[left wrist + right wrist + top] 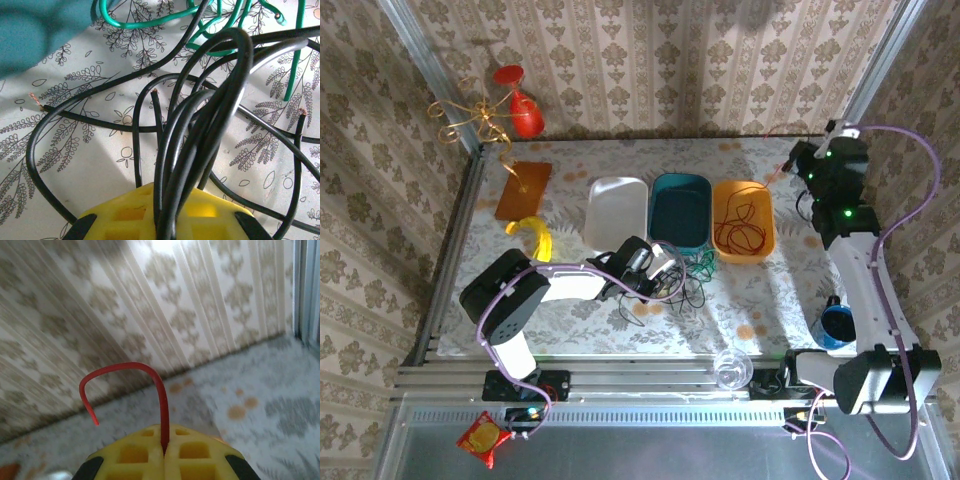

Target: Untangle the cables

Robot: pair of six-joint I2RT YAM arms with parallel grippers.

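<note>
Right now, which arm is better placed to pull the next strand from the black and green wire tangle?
Left, likely. The left gripper is shut on thin black wires in the tangle; the right gripper, near the wall, clamps a thin red wire.

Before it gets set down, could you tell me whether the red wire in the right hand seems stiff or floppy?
Probably fairly stiff: the red wire stands up from the shut right hand and holds its arch unsupported. Likely light, being thin. It may spring back rather than lie flat.

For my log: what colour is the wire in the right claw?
Red wire; right wrist view.
</note>
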